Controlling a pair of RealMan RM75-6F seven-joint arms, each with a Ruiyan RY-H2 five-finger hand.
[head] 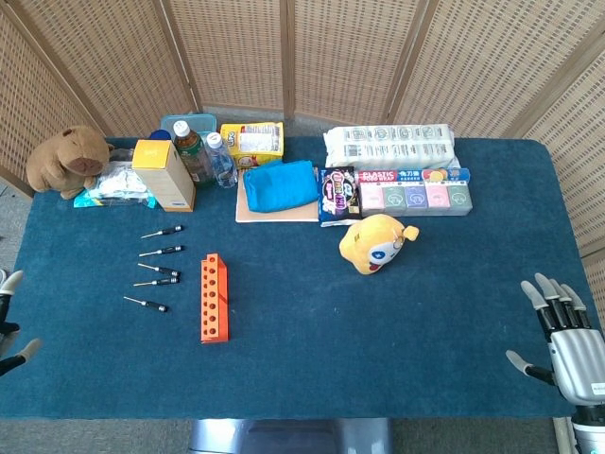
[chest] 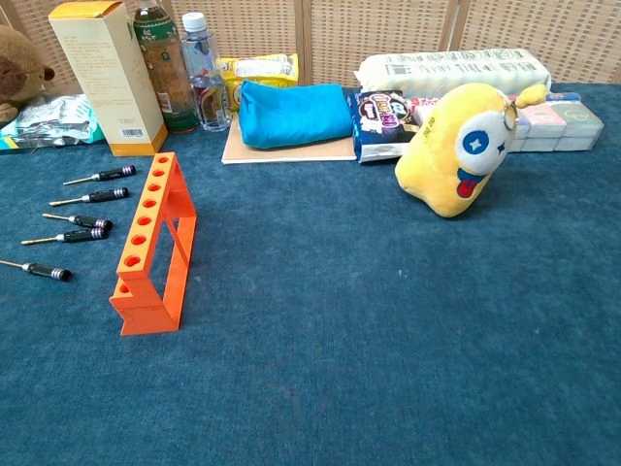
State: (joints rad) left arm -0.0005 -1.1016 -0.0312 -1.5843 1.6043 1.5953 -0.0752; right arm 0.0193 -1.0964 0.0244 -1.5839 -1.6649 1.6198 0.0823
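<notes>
An orange rack [head: 215, 298] [chest: 152, 244] with a row of holes stands on the blue tablecloth [head: 312, 350]. To its left lie several small black-handled screwdrivers [head: 159, 270] [chest: 87, 221]. My right hand [head: 561, 339] hovers at the table's near right edge, fingers spread, holding nothing. Only the fingertips [head: 13, 280] of my left hand [head: 11, 326] show at the near left edge, apart and empty. Neither hand appears in the chest view. Both hands are far from the rack and the screwdrivers.
A yellow plush toy [head: 375, 242] [chest: 458, 146] sits right of centre. Along the back stand a brown plush [head: 66, 159], a yellow box [head: 164, 174], two bottles [head: 203, 154], a blue pouch [head: 281, 185], snack packs [head: 337, 194], a row of pastel tissue packs and a white package [head: 389, 146].
</notes>
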